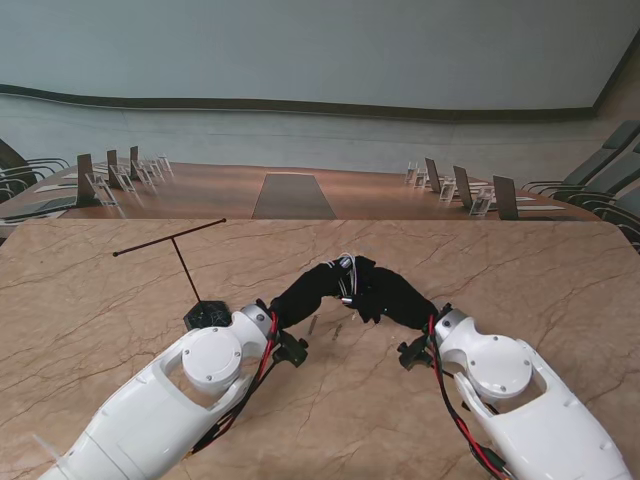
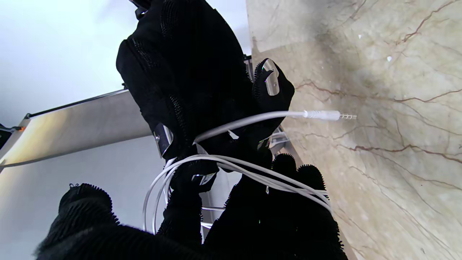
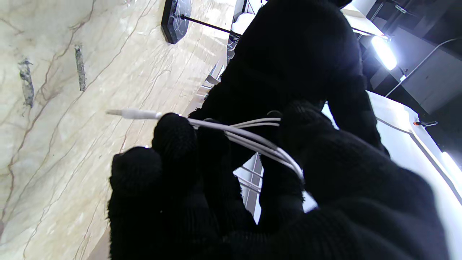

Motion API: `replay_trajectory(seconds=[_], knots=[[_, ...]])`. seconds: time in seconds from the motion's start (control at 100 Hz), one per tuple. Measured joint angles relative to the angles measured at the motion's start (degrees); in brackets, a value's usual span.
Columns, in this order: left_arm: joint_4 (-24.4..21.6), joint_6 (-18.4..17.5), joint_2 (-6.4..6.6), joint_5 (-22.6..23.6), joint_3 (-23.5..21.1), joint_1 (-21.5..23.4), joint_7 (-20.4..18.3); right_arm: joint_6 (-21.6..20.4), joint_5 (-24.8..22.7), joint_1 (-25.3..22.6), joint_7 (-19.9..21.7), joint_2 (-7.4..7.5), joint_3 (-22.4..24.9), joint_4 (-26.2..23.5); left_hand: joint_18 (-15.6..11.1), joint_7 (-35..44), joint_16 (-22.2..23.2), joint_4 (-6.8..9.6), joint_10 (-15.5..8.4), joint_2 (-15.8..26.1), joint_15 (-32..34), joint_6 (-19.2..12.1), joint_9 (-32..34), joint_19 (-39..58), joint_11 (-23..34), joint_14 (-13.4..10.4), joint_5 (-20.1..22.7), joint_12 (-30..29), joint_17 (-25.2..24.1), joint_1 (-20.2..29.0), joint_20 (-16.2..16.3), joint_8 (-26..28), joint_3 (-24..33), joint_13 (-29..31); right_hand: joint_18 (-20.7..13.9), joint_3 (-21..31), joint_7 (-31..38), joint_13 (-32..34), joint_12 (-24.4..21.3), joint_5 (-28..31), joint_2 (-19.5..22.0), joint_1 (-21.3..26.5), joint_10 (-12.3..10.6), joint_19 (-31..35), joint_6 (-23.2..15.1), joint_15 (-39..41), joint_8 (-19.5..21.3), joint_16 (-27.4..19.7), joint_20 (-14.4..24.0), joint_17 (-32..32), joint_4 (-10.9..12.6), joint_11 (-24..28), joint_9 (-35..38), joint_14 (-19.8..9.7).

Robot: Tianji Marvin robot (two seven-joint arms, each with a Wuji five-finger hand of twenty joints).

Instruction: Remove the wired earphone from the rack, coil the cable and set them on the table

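Both hands meet above the middle of the tabletop (image 1: 120, 300), well in from every edge, and the earphone cable (image 2: 231, 164) is off the rack (image 1: 185, 262), so by my read this is the coiling step, late on; left hand (image 1: 312, 287) has its fingers open with several white turns lying across them; right hand (image 1: 392, 292) is closed on the same bundle, the strands running between thumb and fingertips (image 3: 175, 131) in its wrist view; the jack plug (image 2: 330, 115) sticks out free past the fingers, hanging over bare marble, not touching anything I can see; earbuds themselves are hidden in the gloves, cannot place them. Next move, as I judge it: tuck or wrap that loose plug end into the loops, then lower the bundle and release one hand at a time so the turns do not spring apart; the loops sit loose and uneven, so a careless opening of fingers would likely undo them. Surroundings: the rack stands toward the left of the tabletop, its black base (image 1: 208, 316) just beside the left forearm (image 1: 215, 360), thin crossbar bare; it is the only thing near enough to catch if the left arm swings outward; the far conference table with chairs and nameplates is well apart and no concern.
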Motion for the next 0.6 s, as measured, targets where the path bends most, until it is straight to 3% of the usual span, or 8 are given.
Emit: replay_trajectory(seconds=[0.1,0.21,0.27,0.38,0.49,0.6], knots=[[0.0,-0.2,-0.14,0.0,0.1,0.0,-0.1,-0.3,0.2,-0.7,-0.2,-0.27,0.6,-0.1,0.0,0.0,0.0,0.0,0.4,0.0,0.0,0.0,0.0,0.1,0.0,0.1,0.0,0.0,0.0,0.0,-0.6,0.0,0.0,0.0,0.0,0.0,0.0,0.0,0.0,-0.6,0.0,0.0,-0.9,0.3,-3.6,0.4,-5.0,0.0,0.0,0.0,-0.1,0.0,0.4,0.0],[0.1,-0.2,-0.21,-0.1,0.3,-0.2,-0.1,-0.6,0.4,-1.0,-0.6,-0.29,0.5,-0.1,0.6,0.0,0.0,0.0,0.8,0.0,0.0,0.0,0.0,0.1,0.1,0.6,-0.1,0.0,0.0,0.0,-1.1,0.0,0.0,0.0,0.0,0.0,-2.2,0.0,0.0,-2.8,0.0,0.0,-1.0,0.4,-4.3,0.4,-8.5,0.0,0.0,0.1,-0.1,-0.7,0.4,0.0],[0.2,-0.2,-0.26,-0.4,0.3,-0.5,-0.1,-0.9,1.0,-1.0,-1.6,-0.3,0.0,-0.1,0.6,0.0,0.0,0.0,0.8,0.0,0.0,0.0,0.0,0.2,0.1,0.6,-0.3,0.0,-0.3,0.0,-1.3,0.0,0.0,0.0,0.0,0.1,-4.5,0.0,0.0,-4.1,0.0,-2.3,-0.8,0.4,-4.3,0.5,-9.0,0.0,0.0,0.1,-0.1,-0.8,0.4,0.0],[0.5,-0.2,-0.38,-0.5,0.5,-0.9,0.4,-1.3,2.3,-0.9,-4.4,-0.69,-1.3,0.2,0.7,-0.5,-0.2,0.0,0.9,0.0,-0.8,0.0,-0.1,-0.2,0.1,0.6,-2.0,0.3,-1.1,0.0,-2.5,0.0,0.0,-0.3,0.0,1.3,-7.3,1.2,0.0,-8.0,-0.8,-5.8,-0.1,1.1,-4.5,1.2,-3.7,0.0,0.0,1.4,0.0,-0.8,0.4,-0.3],[0.7,-0.1,-0.5,-0.6,0.6,-1.1,1.3,-1.2,2.4,-0.5,-4.5,-1.05,-2.0,0.4,0.7,-0.5,-0.7,0.0,0.9,0.0,-0.9,0.0,-0.1,-1.0,0.1,0.6,-2.8,0.7,-1.6,0.0,-2.8,0.1,0.0,-0.9,0.0,2.4,-7.4,1.7,0.0,-12.9,-2.2,-7.9,0.8,1.2,-3.4,1.3,-3.3,0.0,0.0,1.9,0.0,-1.4,-0.6,-0.5],[0.8,-0.2,-0.58,-0.6,0.5,-1.1,1.4,-1.0,1.0,-0.4,-4.8,-1.23,-2.1,0.3,0.7,-0.5,-0.7,0.0,0.9,0.0,-1.0,1.1,-0.7,-1.4,0.2,0.6,-3.3,0.7,-2.0,0.0,-3.3,0.1,0.0,-1.4,0.0,3.0,-5.4,1.8,0.0,-16.3,-3.8,-8.8,0.2,1.2,-2.6,1.3,-7.5,0.0,0.0,1.9,0.0,-1.4,-1.7,-0.5]])
